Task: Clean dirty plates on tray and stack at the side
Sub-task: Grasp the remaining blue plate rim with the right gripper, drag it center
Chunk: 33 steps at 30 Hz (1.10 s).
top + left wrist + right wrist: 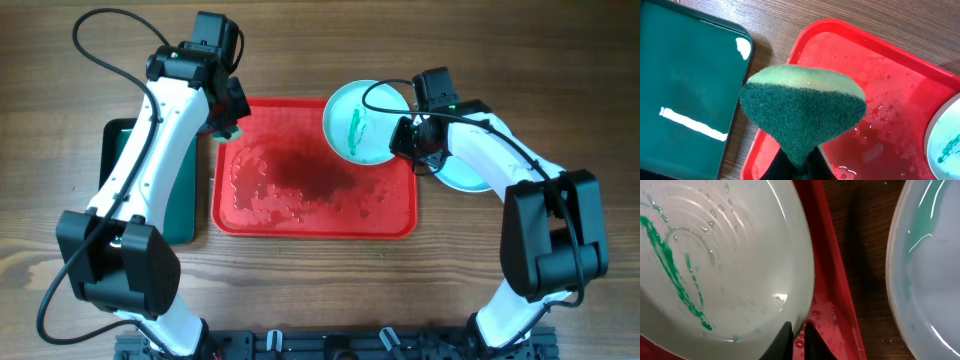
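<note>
A pale aqua plate (pixel 358 122) with a teal-green smear is tilted over the back right corner of the wet red tray (pixel 300 215). My right gripper (pixel 405 137) is shut on its rim; the right wrist view shows the fingers (pixel 796 330) pinching the plate's edge (pixel 740 260) above the tray's right rim (pixel 827 275). Another plate (pixel 465 175) lies on the table right of the tray, partly under my right arm, and shows in the right wrist view (pixel 930 265). My left gripper (pixel 226 118) is shut on a green sponge (pixel 802 110) over the tray's back left corner (pixel 805 42).
A dark green tray (pixel 185 185) lies left of the red tray, partly under my left arm, and shows in the left wrist view (pixel 685 90). Water and suds pool on the red tray's floor (pixel 290 185).
</note>
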Each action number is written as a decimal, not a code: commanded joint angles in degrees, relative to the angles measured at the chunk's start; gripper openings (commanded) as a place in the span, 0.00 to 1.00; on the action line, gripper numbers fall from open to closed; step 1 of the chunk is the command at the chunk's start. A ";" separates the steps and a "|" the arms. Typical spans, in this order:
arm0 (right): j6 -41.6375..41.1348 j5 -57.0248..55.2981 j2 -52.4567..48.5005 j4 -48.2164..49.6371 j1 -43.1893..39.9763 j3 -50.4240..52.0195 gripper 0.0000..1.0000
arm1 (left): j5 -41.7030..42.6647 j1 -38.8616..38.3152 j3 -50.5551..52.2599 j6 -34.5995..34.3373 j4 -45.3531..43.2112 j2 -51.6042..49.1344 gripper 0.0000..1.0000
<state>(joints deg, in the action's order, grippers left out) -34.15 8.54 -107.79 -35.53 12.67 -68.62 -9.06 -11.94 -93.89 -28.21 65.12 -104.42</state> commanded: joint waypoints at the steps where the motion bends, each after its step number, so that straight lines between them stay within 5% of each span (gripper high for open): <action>1: 1.81 0.55 -1.01 0.00 0.04 -0.48 0.05 | 0.70 0.13 -0.61 -0.79 -0.37 0.17 0.04; 13: 13.88 8.87 -4.26 -13.05 7.74 -6.88 0.04 | 0.70 0.13 -0.61 -0.76 -0.37 0.17 0.04; 22: 12.98 -4.52 -2.03 -8.17 6.97 -15.65 0.05 | 0.70 0.13 -0.61 -0.76 -0.66 0.17 0.04; 33: 11.72 2.34 -12.00 -15.17 13.84 -15.65 0.05 | 0.70 0.13 -0.61 -0.76 -0.81 0.17 0.04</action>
<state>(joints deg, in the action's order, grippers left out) -21.80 8.56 -119.35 -49.71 24.86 -83.77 -8.88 -11.94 -93.89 -28.21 64.49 -104.42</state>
